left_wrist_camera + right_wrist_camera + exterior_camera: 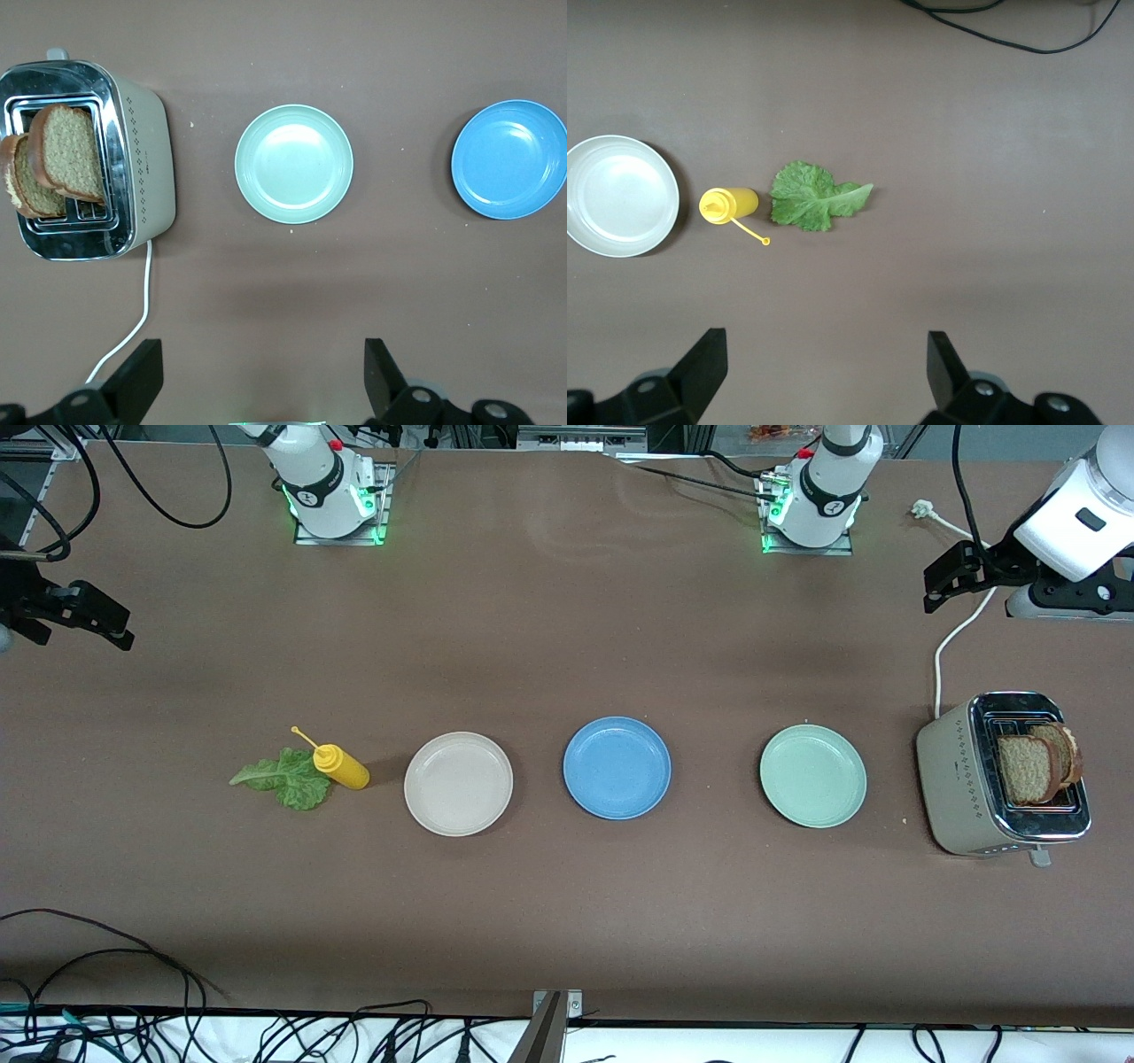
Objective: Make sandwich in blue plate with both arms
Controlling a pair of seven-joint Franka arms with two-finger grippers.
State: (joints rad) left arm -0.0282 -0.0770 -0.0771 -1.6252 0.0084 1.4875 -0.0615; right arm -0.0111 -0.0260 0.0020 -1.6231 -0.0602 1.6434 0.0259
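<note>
The blue plate [617,767] lies empty at the table's middle and also shows in the left wrist view [511,159]. Two brown bread slices [1035,765] stand in the toaster [961,779] at the left arm's end; they also show in the left wrist view [55,158]. A green lettuce leaf [285,779] lies on the table toward the right arm's end, also in the right wrist view [813,196]. My left gripper [263,376] is open and empty, up over the toaster's cable [950,577]. My right gripper [824,367] is open and empty, up at the right arm's end [93,615].
A yellow squeeze bottle [342,767] lies beside the lettuce. A beige-white plate [458,783] and a pale mint-green plate [812,775] flank the blue plate. The toaster's white cable [952,633] runs toward the left arm's base. Black cables lie along the table's near edge.
</note>
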